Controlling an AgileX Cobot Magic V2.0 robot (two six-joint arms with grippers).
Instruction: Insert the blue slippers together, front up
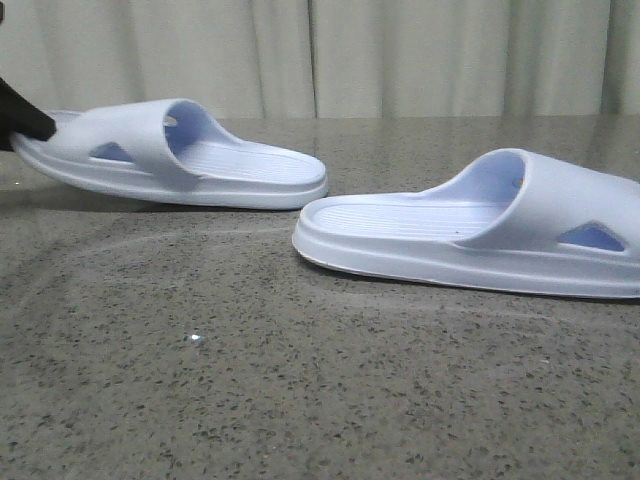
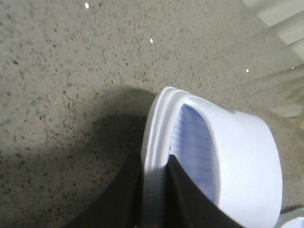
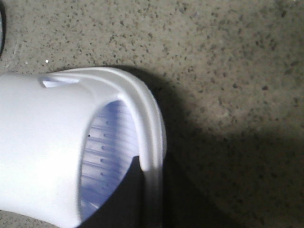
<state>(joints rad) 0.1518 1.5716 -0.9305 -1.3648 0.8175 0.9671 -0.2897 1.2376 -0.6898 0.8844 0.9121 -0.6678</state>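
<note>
Two pale blue slippers lie on the speckled table, heels facing each other. The left slipper (image 1: 190, 160) has its toe end at the far left, held slightly raised by my left gripper (image 1: 28, 125). In the left wrist view my left gripper (image 2: 154, 166) is shut on that slipper's (image 2: 237, 156) toe rim, one finger inside and one outside. The right slipper (image 1: 480, 230) runs off the right edge of the front view. In the right wrist view my right gripper (image 3: 151, 166) is shut on that slipper's (image 3: 42, 142) toe rim. My right gripper is out of the front view.
The grey speckled stone table (image 1: 300, 380) stretches toward the front. A pale curtain (image 1: 400, 50) hangs behind the table's far edge. The two heels overlap in the front view near the middle.
</note>
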